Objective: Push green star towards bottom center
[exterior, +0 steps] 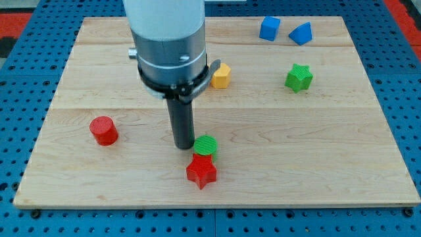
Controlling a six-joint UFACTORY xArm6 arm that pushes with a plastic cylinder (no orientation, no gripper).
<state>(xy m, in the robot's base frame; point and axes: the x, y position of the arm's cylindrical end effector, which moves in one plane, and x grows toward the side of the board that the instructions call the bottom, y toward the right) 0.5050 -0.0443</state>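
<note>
The green star (pixel 298 78) lies on the wooden board (pixel 316 151) at the view's upper right, on its own. My tip (pixel 183 146) is far to its left, near the board's lower middle. The tip stands just left of a green cylinder (pixel 205 145), close to it or touching. A red star (pixel 201 172) sits right below the green cylinder, touching it.
A red cylinder (pixel 103 130) stands at the view's left. A yellow block (pixel 221 76) sits beside the arm's body at the upper middle. A blue cube (pixel 269 28) and a blue wedge-shaped block (pixel 300 33) lie at the top right.
</note>
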